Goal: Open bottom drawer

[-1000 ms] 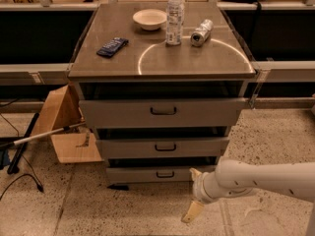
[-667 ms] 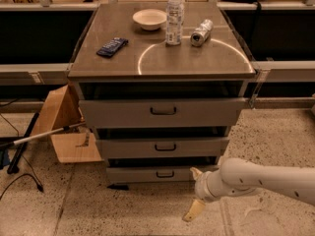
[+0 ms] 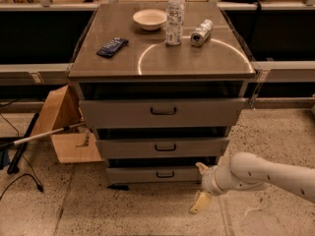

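Observation:
The bottom drawer (image 3: 147, 175) is the lowest and narrowest grey front of the cabinet, with a small black pull handle (image 3: 165, 174). It looks nearly closed, sticking out a little less than the two drawers above. My gripper (image 3: 200, 186) hangs low at the right end of this drawer front, to the right of the handle and not touching it. Its two tan fingers (image 3: 199, 203) are spread apart with nothing between them. The white arm (image 3: 266, 173) comes in from the right.
The middle drawer (image 3: 162, 147) and top drawer (image 3: 162, 113) sit above. On the cabinet top are a white bowl (image 3: 149, 18), a water bottle (image 3: 174, 16), a lying can (image 3: 201, 32) and a blue packet (image 3: 112, 46). A cardboard box (image 3: 64, 127) and a pole stand at the left.
My gripper has edged closer to the right end of the bottom drawer front. The drawers have not moved.

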